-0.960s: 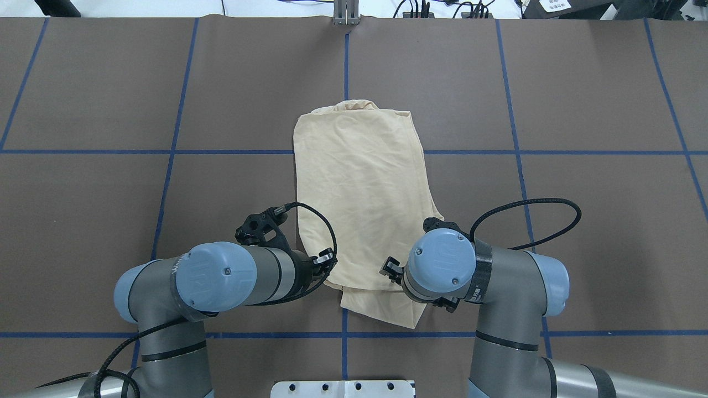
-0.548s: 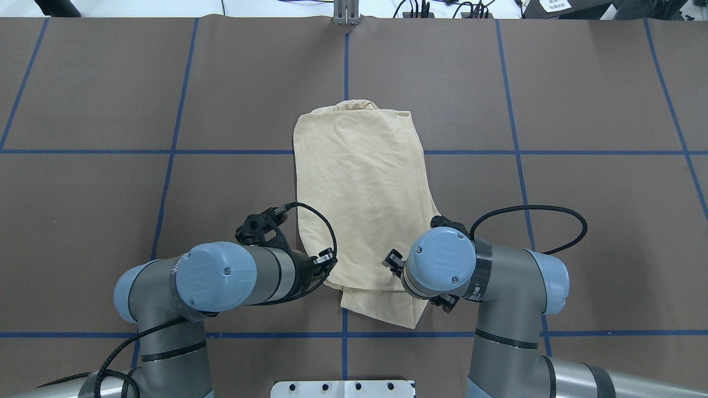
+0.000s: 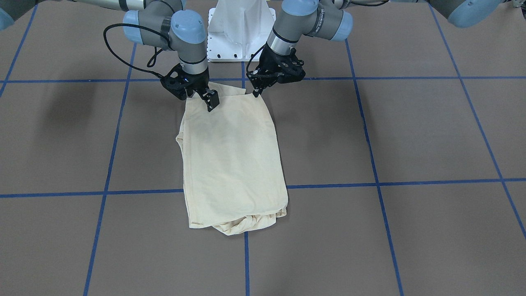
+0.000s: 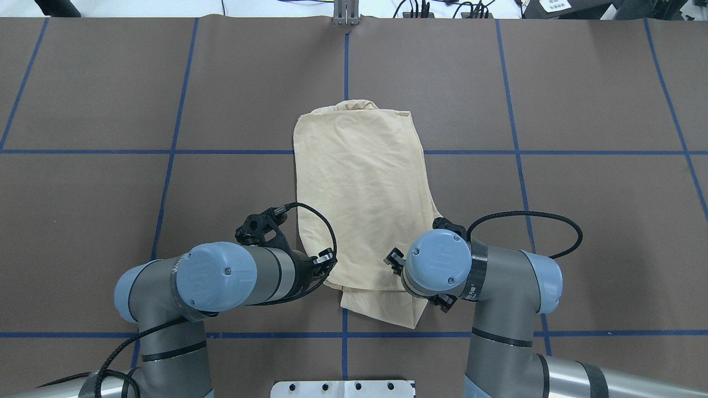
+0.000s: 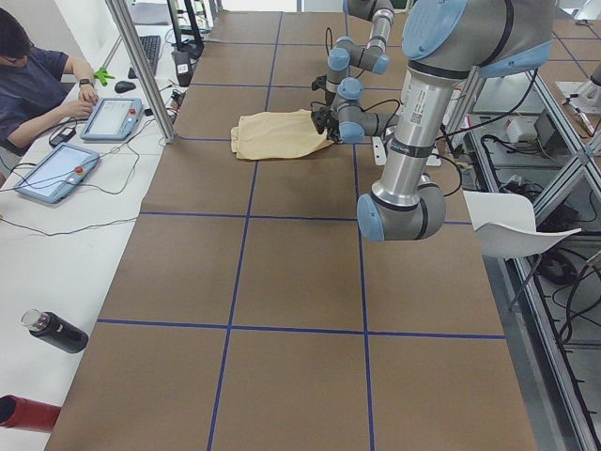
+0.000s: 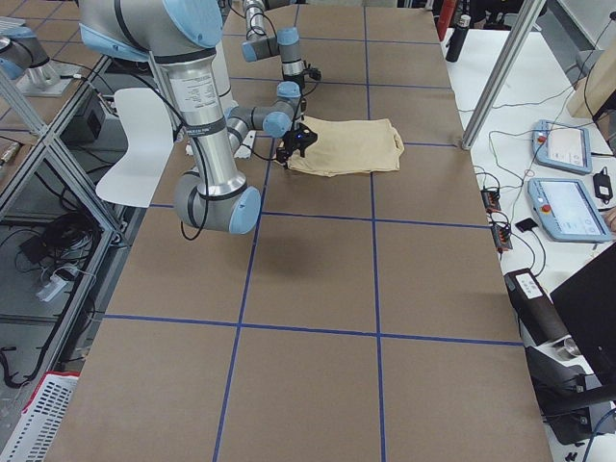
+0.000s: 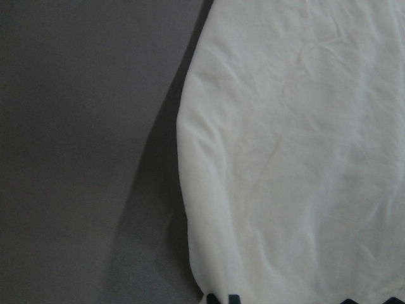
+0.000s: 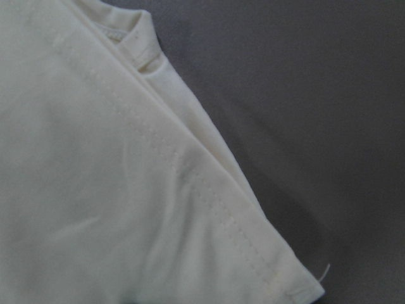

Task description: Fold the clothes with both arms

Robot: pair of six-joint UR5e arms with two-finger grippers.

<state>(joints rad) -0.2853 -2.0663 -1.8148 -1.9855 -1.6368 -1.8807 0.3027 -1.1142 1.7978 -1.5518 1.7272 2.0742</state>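
The brown worktop [image 4: 83,221], crossed by blue tape lines [image 4: 166,151], carries everything. The left arm [image 4: 221,276] and right arm [image 4: 498,276] both reach in from the robot's edge, either side of the white pedestal [image 3: 240,28], with their wrists bent down over the near end of the shirt [image 4: 359,193]. The shirt lies flat at the middle of the worktop, folded to a long narrow strip that runs from near the robot's edge toward the far edge, crossing one tape line; its plain cream side is up, its far end is bunched, and a lower layer sticks out at the near end. Beside the far edge a person [image 5: 28,85] sits at a white desk with two tablets [image 5: 117,117] and a dark bottle [image 5: 56,332]. The left gripper [image 3: 259,86] stands at the shirt's near corner on the robot's left, holding the hem; its wrist camera shows two dark fingertips [image 7: 221,297] close together with cloth between them. The right gripper [image 3: 201,96] sits over the opposite near corner, one finger lying on the cloth; it is wide open, though its wrist camera shows only the stitched hem corner
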